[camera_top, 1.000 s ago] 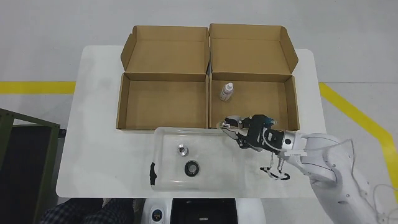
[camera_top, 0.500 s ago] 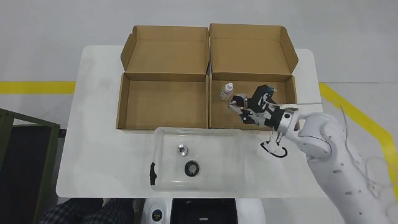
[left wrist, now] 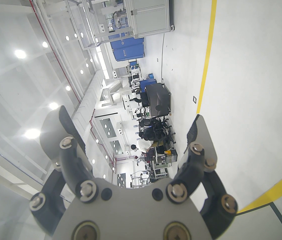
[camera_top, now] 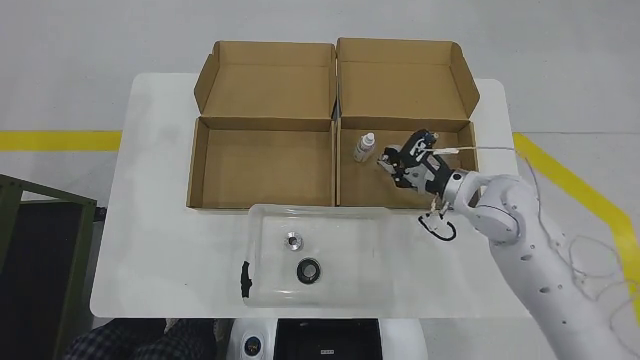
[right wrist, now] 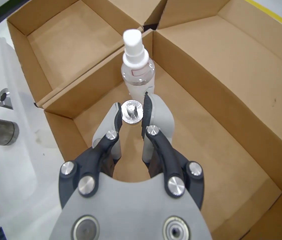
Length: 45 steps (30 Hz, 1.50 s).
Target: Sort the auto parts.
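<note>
Mid-sort, at the carry-and-place step. Pinched between the narrowed jaws of the right gripper [right wrist: 131, 104]: a small round metal part [right wrist: 132, 113] with a raised stud at its centre. Held above the floor of the right cardboard box [right wrist: 231, 83], about midway between its near and far walls. Directly ahead of the fingertips, upright in the same box, a clear spray bottle [right wrist: 137, 67] with a white cap. Off to one side of the hand, past the shared wall, the left cardboard box [right wrist: 63, 43]. Behind the hand and toward that same side, a clear plastic bin [camera_top: 345, 245] with a small silver part [camera_top: 291, 242] and a dark ring [camera_top: 309, 272] lying in it, well apart from the grip. Elsewhere, pointing out at the room, the left gripper [left wrist: 131, 116], jaws spread wide around nothing. Likely next: lowering toward the box floor, then opening to release, stopping short of the bottle so as not to knock it over.
</note>
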{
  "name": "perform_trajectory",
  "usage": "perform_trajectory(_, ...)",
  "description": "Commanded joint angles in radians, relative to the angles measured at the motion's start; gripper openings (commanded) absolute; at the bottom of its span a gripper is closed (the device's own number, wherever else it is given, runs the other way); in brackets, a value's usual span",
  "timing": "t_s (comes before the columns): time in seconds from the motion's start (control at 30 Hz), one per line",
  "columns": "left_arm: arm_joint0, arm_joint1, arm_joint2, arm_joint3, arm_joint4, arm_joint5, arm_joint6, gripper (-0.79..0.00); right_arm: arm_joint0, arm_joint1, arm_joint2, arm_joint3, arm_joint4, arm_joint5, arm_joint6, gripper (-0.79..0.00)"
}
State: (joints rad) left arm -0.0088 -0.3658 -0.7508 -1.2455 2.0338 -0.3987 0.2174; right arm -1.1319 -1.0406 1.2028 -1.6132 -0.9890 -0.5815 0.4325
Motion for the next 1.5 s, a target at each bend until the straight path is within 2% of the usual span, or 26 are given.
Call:
perform_trajectory(0.0, 0.000, 0.000, 0.000, 0.000, 0.000, 0.000, 0.000, 0.000, 0.007, -0.002, -0.009, 0.019, -0.016, 0.006, -0.008, -0.785)
perform_trajectory(0.27, 0.000, 0.000, 0.000, 0.000, 0.000, 0.000, 0.000, 0.000, 0.020, -0.009, -0.037, 0.068, -0.056, 0.024, -0.040, -0.785)
perform_trajectory(0.33, 0.000, 0.000, 0.000, 0.000, 0.000, 0.000, 0.000, 0.000, 0.021, -0.009, -0.043, 0.071, -0.076, 0.022, -0.043, -0.628)
perform_trajectory(0.4, 0.000, 0.000, 0.000, 0.000, 0.000, 0.000, 0.000, 0.000, 0.019, -0.010, -0.048, 0.076, -0.090, 0.023, -0.051, -0.548)
perform_trajectory(0.53, 0.000, 0.000, 0.000, 0.000, 0.000, 0.000, 0.000, 0.000, 0.023, -0.012, -0.053, 0.089, -0.093, 0.023, -0.055, -0.517)
perform_trajectory(0.6, 0.000, 0.000, 0.000, 0.000, 0.000, 0.000, 0.000, 0.000, 0.024, -0.013, -0.053, 0.090, -0.092, 0.022, -0.056, -0.437)
perform_trajectory(0.67, 0.000, 0.000, 0.000, 0.000, 0.000, 0.000, 0.000, 0.000, 0.022, -0.013, -0.051, 0.087, -0.091, 0.022, -0.055, -0.400)
perform_trajectory(0.73, 0.000, 0.000, 0.000, 0.000, 0.000, 0.000, 0.000, 0.000, 0.017, -0.011, -0.042, 0.068, -0.091, 0.025, -0.055, -0.302)
perform_trajectory(0.8, 0.000, 0.000, 0.000, 0.000, 0.000, 0.000, 0.000, 0.000, 0.006, -0.008, -0.026, 0.040, -0.096, 0.024, -0.058, -0.268)
perform_trajectory(1.17, 0.000, 0.000, 0.000, 0.000, 0.000, 0.000, 0.000, 0.000, -0.143, 0.020, 0.086, -0.226, -0.146, 0.004, -0.048, -0.206)
perform_trajectory(1.47, 0.000, 0.000, 0.000, 0.000, 0.000, 0.000, 0.000, 0.000, -0.256, 0.027, 0.074, -0.407, -0.206, -0.025, -0.050, -0.145)
